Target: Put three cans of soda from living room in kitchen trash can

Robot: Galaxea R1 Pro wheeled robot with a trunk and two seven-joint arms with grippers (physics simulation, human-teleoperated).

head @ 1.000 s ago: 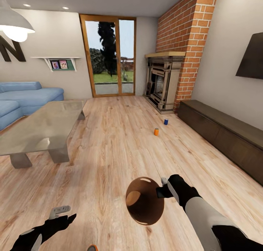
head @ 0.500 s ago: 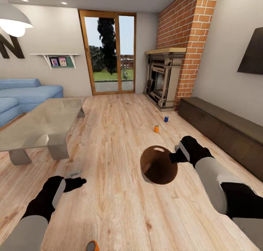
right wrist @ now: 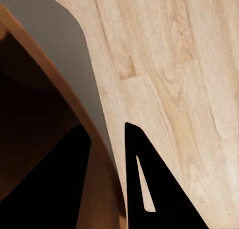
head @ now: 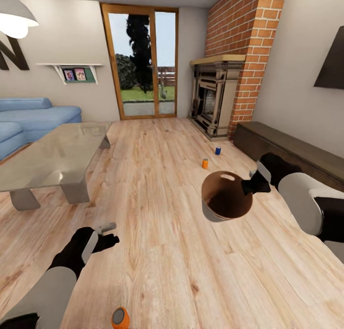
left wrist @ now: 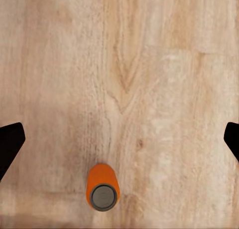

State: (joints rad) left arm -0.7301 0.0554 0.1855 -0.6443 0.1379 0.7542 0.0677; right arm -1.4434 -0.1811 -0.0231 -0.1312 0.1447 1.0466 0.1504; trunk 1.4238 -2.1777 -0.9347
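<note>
Raised bucket since a second ago: my right tool (head: 249, 184) lifted coppery-brown tapered trash can (head: 226, 196) higher and further right, clamped on its rim. Left tool (head: 106, 233) came up, fingers spread wide, holding nothing. Nearest: orange soda can with silvery top (head: 120, 317) upright on wood floor (head: 162, 252), just ahead of base. Mid-room: second orange can (head: 205, 163), then blue can (head: 218, 150) near brick fireplace (head: 215, 102). Judging: no can binned yet; all pickups and kitchen trip remain.
</note>
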